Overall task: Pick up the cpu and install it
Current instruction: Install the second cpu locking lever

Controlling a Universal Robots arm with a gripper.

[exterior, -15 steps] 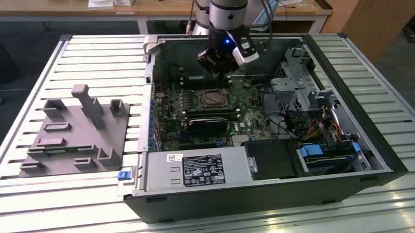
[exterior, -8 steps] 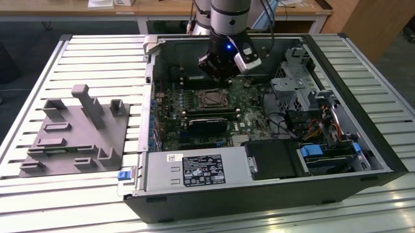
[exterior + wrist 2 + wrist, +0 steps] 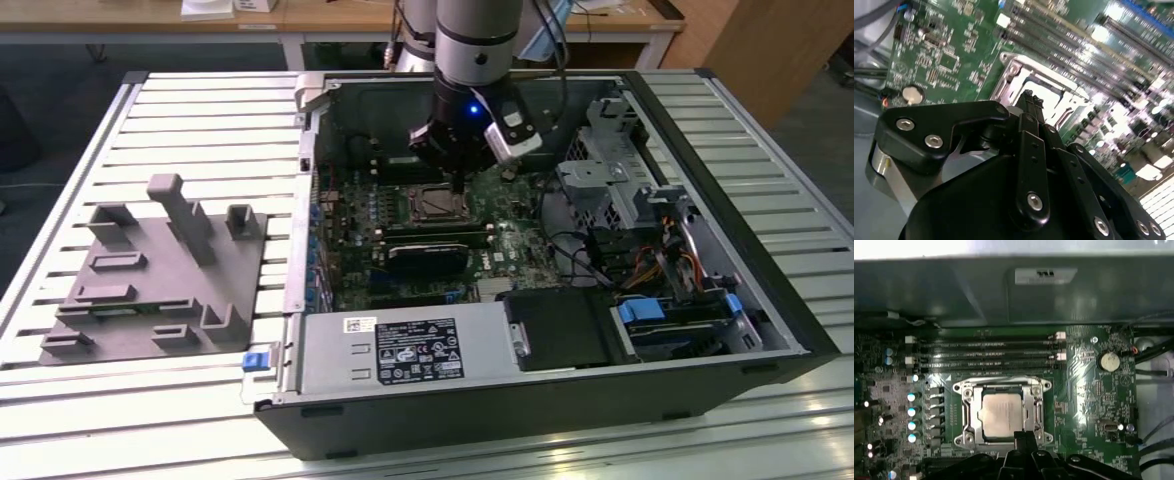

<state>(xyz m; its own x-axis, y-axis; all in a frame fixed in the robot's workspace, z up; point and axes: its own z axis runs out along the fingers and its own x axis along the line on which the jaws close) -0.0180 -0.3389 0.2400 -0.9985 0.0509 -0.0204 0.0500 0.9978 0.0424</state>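
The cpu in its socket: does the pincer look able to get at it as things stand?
Probably yes. The cpu lies exposed in the socket with nothing over it, and the pincer hangs at its edge inside the open case.

Open computer case [image 3: 747,300] lies on its side on the slatted table [image 3: 200,110]. Green motherboard [image 3: 354,215] inside; power supply [image 3: 400,355] along the near wall; drive cage [image 3: 601,175] toward the exterior view's right. Grey plastic tray [image 3: 154,275] with upright blocks sits beside the case, on the exterior view's left.
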